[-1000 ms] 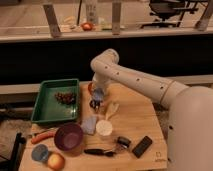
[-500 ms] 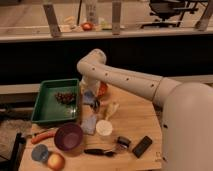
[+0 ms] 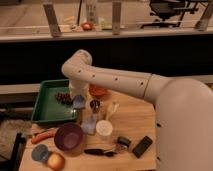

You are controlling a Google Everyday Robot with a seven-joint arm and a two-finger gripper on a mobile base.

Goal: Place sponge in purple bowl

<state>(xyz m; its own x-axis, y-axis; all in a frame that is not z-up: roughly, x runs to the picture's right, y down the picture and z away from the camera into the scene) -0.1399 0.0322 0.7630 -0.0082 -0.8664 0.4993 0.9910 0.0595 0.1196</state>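
My gripper (image 3: pixel 79 100) hangs from the arm, which bends down at the table's back left. It is shut on the sponge (image 3: pixel 79 103), a small blue-grey block held above the table by the right edge of the green tray (image 3: pixel 45 112). The purple bowl (image 3: pixel 69 138) stands at the front left, nearer the camera than the gripper and a little to its left. It looks empty.
An orange-red bowl (image 3: pixel 99 91) sits behind the gripper. A pale grey-blue cloth piece (image 3: pixel 90 124) and a white cup (image 3: pixel 104 129) lie right of the purple bowl. A carrot (image 3: pixel 42 136), a blue-grey dish (image 3: pixel 40 152), an apple (image 3: pixel 56 161), a black utensil (image 3: pixel 99 151) and a phone (image 3: pixel 142 146) line the front.
The arm has swung left, carrying the sponge from near the orange-red bowl towards the green tray's right edge. The things on the table have not moved.
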